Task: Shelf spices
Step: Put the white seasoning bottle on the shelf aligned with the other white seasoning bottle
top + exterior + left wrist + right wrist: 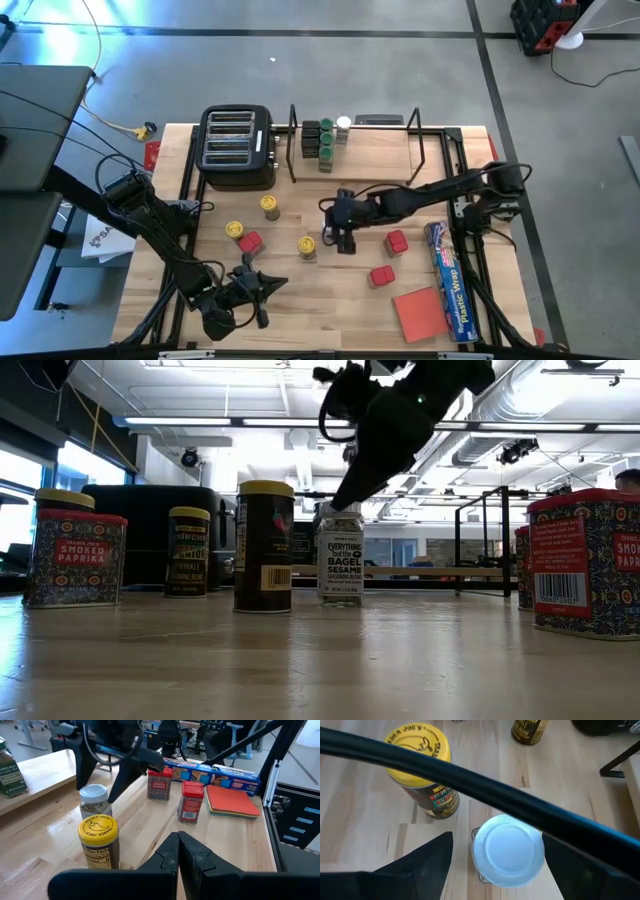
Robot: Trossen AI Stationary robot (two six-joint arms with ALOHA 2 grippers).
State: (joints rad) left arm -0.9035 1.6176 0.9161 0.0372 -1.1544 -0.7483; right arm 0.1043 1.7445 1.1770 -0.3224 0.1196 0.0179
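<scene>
Our right claw point(495, 855) hangs wide open over the white-lid jar point(508, 851), so next we gotta drop & squeeze.

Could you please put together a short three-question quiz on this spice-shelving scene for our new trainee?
1. True or false: the right end effector is open around the white-lidded bagel seasoning jar.
2. Which lid colour has the jar right beside it? A) green B) yellow C) red
3. Fill in: the left end effector is ____.

Key: 1 true; 2 B; 3 shut, near the table's front edge, holding nothing.
</scene>
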